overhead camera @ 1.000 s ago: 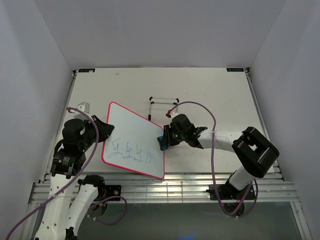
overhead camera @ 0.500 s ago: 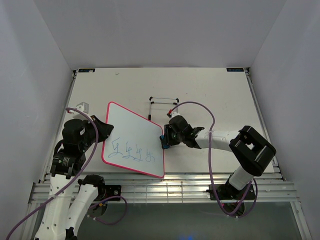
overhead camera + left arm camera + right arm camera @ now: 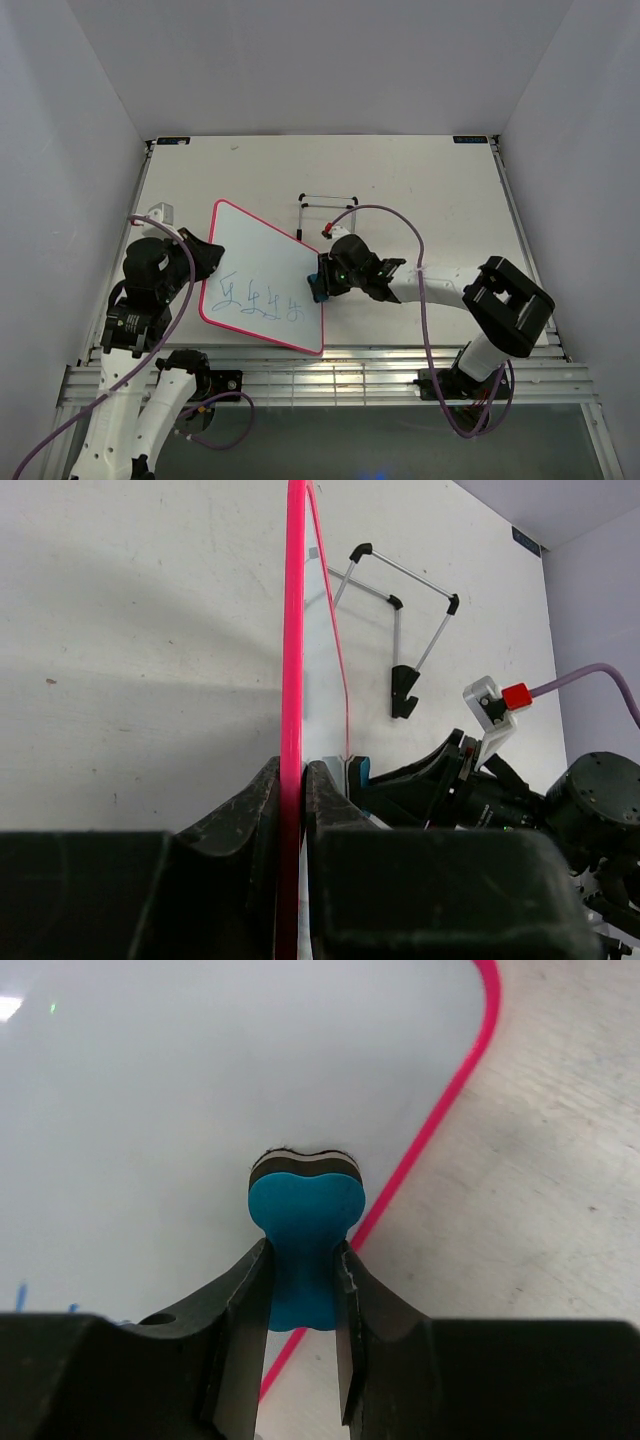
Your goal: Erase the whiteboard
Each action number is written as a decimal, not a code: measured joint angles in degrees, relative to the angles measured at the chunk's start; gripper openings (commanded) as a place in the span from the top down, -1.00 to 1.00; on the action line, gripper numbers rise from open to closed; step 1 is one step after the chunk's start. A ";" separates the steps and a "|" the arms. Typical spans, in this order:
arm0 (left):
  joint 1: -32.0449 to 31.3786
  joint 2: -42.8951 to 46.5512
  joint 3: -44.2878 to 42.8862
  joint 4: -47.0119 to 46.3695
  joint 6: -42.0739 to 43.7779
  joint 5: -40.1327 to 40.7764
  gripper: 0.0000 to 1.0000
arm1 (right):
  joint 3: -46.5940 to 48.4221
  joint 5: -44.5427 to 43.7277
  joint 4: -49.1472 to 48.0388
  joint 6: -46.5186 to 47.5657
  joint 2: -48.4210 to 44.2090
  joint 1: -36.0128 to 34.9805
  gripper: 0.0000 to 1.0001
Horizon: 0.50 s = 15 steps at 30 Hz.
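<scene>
Closest to me, at the near edge of the table (image 3: 420,180), left of its middle, is the whiteboard (image 3: 265,285). It is turned askew, so that one rounded corner points toward the near edge. Blue-green scribbles (image 3: 262,303) run across the near part of its white surface; the far part is clean.

On the board's left side, the left gripper (image 3: 205,258) is clamped on the thin pink frame. In the left wrist view the two black fingers (image 3: 250,810) press the frame from both sides, and the board (image 3: 292,630) is seen edge-on between them. The board is lifted off the table on this side.

On the board's right side, the right gripper (image 3: 322,283) is closed on a small blue eraser (image 3: 317,288). In the right wrist view the fingers (image 3: 240,1300) squeeze the narrow waist of the eraser (image 3: 305,1210). Its dark felt end meets the white surface (image 3: 200,1080) just inside the pink frame, near a rounded corner. The eraser is to the right of the scribbles and does not reach them.

Farther away, just beyond the board's far right edge and about the middle of the table, is a thin silver metal stand with black joints. It is apart from both grippers.
</scene>
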<state>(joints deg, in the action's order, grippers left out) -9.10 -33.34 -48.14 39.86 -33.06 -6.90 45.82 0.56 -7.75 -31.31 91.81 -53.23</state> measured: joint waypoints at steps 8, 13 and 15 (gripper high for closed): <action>0.31 1.68 1.09 0.26 -0.92 0.96 1.00 | 2.69 -0.72 0.00 -0.44 -3.98 -7.17 0.78; 0.37 1.68 1.66 0.17 -1.33 1.84 1.00 | 6.62 -1.14 -1.77 -2.45 -4.87 -12.35 0.79; 0.37 1.70 2.16 -0.28 -1.44 2.01 1.00 | 8.55 -2.27 -2.25 -3.06 -4.59 -14.29 0.79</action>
<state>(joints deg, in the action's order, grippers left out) -8.73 -31.64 -45.98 39.57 -34.50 -4.89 54.37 -1.72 -10.00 -34.37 87.22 -67.53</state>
